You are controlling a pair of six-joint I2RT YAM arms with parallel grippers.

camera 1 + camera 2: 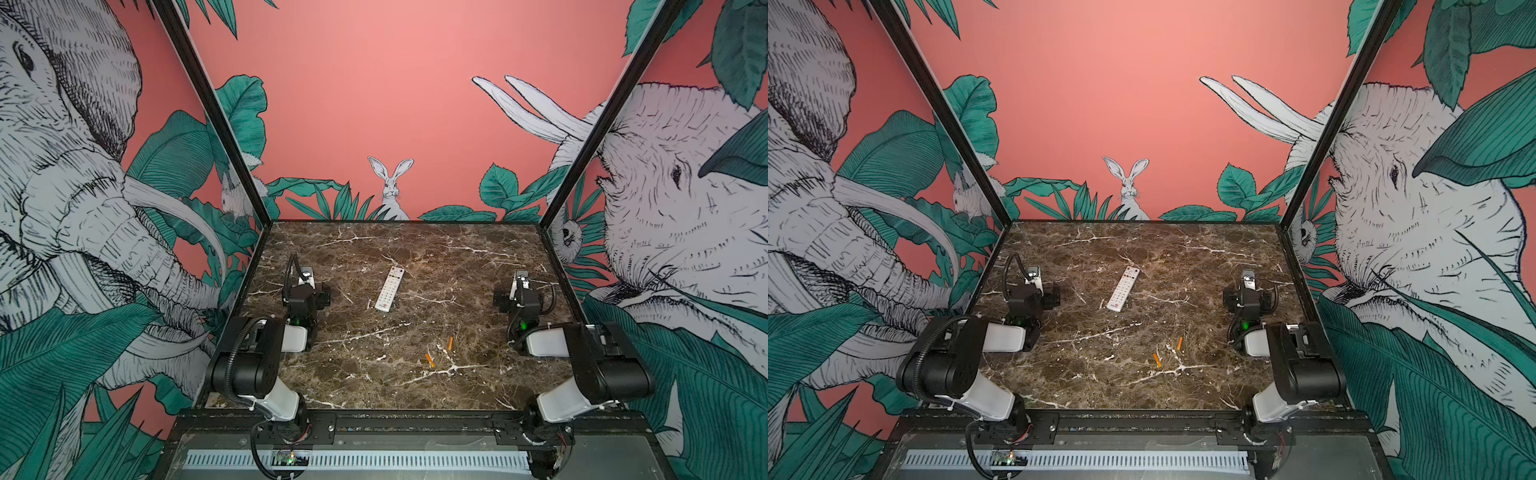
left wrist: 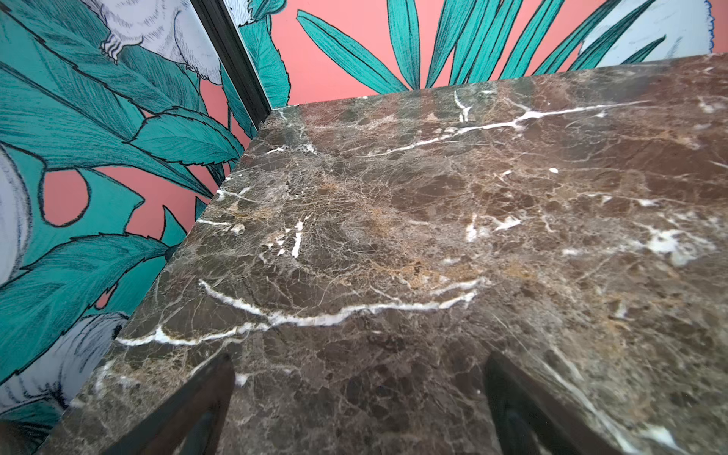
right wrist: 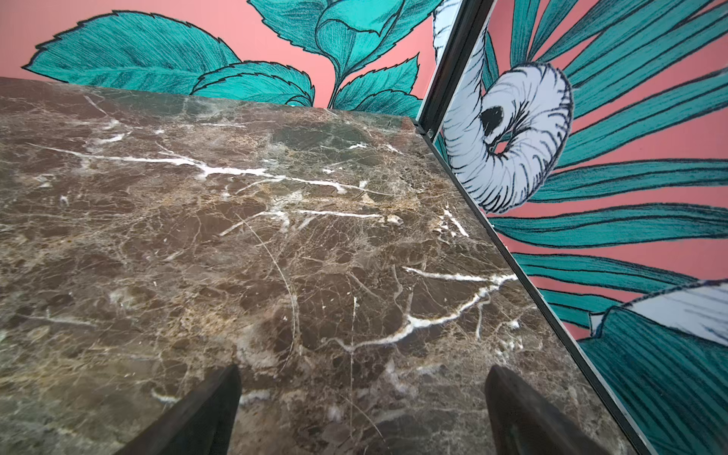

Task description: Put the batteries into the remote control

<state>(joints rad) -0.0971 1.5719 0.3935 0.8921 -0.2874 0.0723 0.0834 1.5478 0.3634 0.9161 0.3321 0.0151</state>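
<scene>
The remote control (image 1: 389,289) (image 1: 1123,289) is long, slim and white. It lies buttons up near the middle of the marble table (image 1: 415,249), red logo at its near end. Two small orange batteries (image 1: 450,343) (image 1: 429,360) lie loose on the marble nearer the front, right of centre, also visible in a top view (image 1: 1180,343) (image 1: 1158,360). My left gripper (image 1: 306,274) (image 2: 358,366) hovers left of the remote, open, with only bare marble between its dark fingers (image 2: 197,413). My right gripper (image 1: 521,277) (image 3: 362,374) sits near the right side, open and empty. Neither wrist view shows the remote or the batteries.
Patterned walls (image 1: 232,232) (image 1: 557,216) close in the table on the left, right and back. A black mounting rail (image 1: 415,419) carrying both arm bases runs along the front edge. The left wrist view faces the far left corner post (image 2: 236,63); the right wrist view faces the far right post (image 3: 453,67).
</scene>
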